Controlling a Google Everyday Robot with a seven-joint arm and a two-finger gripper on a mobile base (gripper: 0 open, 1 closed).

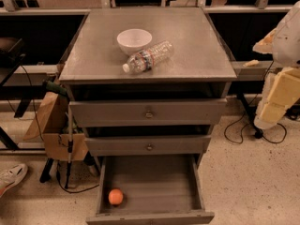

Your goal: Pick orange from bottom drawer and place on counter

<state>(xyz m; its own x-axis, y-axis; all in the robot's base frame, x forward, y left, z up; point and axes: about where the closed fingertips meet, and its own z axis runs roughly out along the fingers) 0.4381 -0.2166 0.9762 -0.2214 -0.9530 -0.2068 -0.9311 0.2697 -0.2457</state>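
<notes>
The gripper (271,108) is pictured at far right, beside the cabinet (187,112); it is open. The orange (116,197) is seen well below and to its left, in the open bottom drawer (154,182); the counter (197,41) lies up and left.

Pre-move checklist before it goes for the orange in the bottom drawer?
1. Bottom drawer pulled open: ok.
2. Orange in sight, front-left on the drawer floor, nothing touching it: ok.
3. Access from above: ok, the orange lies forward of the upper drawers.
4. Claw near the orange: not ok, it is at the right edge of view, beside the cabinet and above drawer level.
5. Free spot on the counter: ok, the white bowl and plastic bottle sit mid-counter, and both sides are bare.
</notes>
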